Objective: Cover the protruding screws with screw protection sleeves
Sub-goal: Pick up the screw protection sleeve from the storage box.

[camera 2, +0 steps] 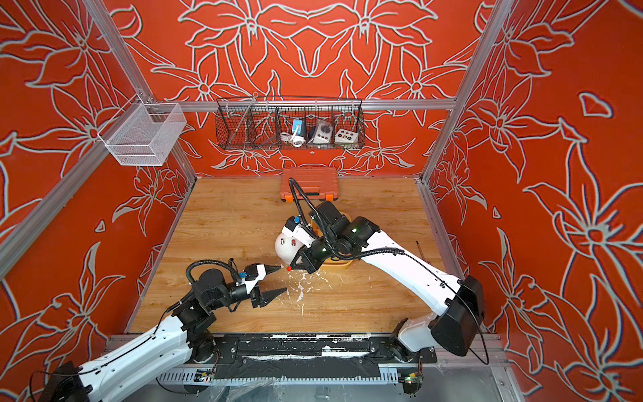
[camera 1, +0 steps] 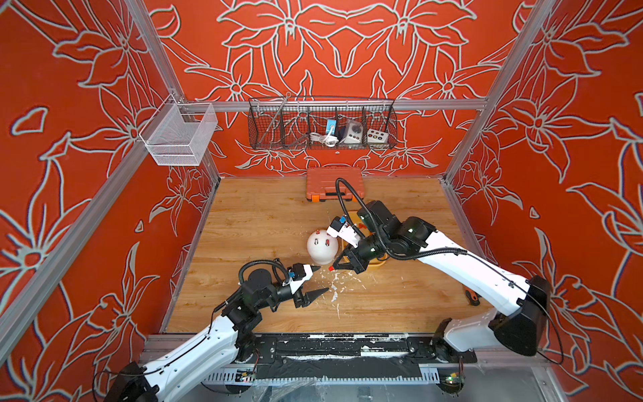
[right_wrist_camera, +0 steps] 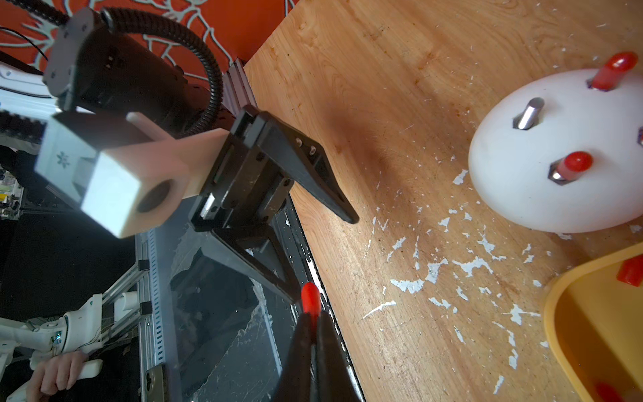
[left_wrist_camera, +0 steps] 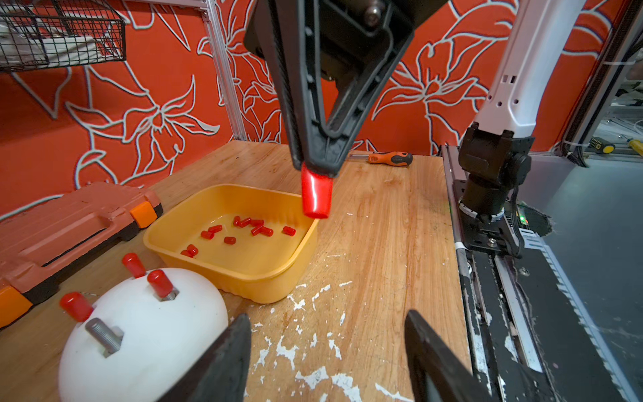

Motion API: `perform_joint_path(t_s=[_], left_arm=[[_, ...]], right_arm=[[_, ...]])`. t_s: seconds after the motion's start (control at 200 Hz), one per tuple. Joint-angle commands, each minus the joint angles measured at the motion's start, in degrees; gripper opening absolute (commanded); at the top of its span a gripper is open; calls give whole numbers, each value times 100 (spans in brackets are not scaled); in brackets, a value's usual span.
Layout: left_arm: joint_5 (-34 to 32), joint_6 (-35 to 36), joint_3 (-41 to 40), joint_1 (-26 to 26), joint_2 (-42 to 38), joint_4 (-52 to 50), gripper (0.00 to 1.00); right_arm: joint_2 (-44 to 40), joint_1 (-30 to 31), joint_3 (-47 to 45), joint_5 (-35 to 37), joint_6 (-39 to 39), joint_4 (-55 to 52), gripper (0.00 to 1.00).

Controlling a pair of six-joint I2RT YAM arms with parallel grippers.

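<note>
A white dome [camera 1: 322,249] [left_wrist_camera: 146,334] stands mid-table with the protruding screws rising from it. In the left wrist view three of them wear red sleeves [left_wrist_camera: 160,283] and one grey screw [left_wrist_camera: 104,336] [right_wrist_camera: 529,113] is bare. My right gripper [camera 1: 335,266] [right_wrist_camera: 311,320] hangs just in front of the dome, shut on one red screw protection sleeve [left_wrist_camera: 316,196] [right_wrist_camera: 310,299] that sticks out past its tips. My left gripper [camera 1: 323,279] [left_wrist_camera: 327,316] faces it from the near left, open and empty. Several loose sleeves [left_wrist_camera: 250,226] lie in the yellow tray [left_wrist_camera: 243,271].
The yellow tray [camera 1: 377,264] sits right of the dome, under my right arm. An orange tool case [camera 1: 334,184] lies at the back wall. A screwdriver [camera 1: 471,297] rests near the right edge. A wire basket [camera 1: 322,123] and a white mesh basket [camera 1: 177,134] hang above.
</note>
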Motion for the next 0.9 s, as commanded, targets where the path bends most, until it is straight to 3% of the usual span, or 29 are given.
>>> perform_joint_path(t_s=[0.0, 0.42, 0.556, 0.896], left_arm=[[118, 137, 172, -46, 42, 139, 68], [-42, 142, 134, -64, -127, 72, 67], [6, 156, 125, -66, -246, 27, 60], [86, 239, 175, -73, -315, -162, 30]], right_arm=[[100, 117, -92, 57, 206, 294, 0], [514, 402, -92, -52, 187, 307, 0], [591, 429, -79, -49, 243, 419, 0], [701, 438, -39, -61, 192, 398, 0]])
